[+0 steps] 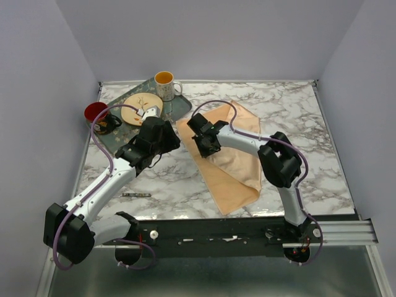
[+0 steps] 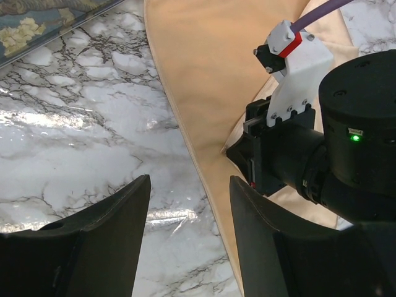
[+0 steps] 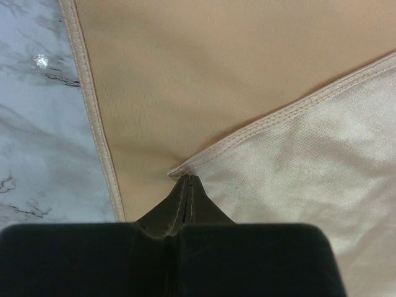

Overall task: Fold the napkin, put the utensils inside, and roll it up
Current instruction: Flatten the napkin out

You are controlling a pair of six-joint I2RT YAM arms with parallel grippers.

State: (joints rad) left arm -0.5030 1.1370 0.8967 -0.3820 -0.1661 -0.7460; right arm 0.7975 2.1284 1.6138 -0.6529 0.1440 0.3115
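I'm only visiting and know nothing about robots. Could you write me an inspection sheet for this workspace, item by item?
Surface: marble-patterned table, no spills seen.
Job's things: peach napkin partly folded, one corner drawn over the rest. One thin utensil lies on the marble, apart from the napkin.
Clutter: green tray with a plate, an orange mug and a red mug.
Grippers: left gripper open over bare marble beside the napkin's edge. Right gripper shut on a napkin corner.
Cables: purple cables loop along both arms.
Surroundings: plain pale walls.
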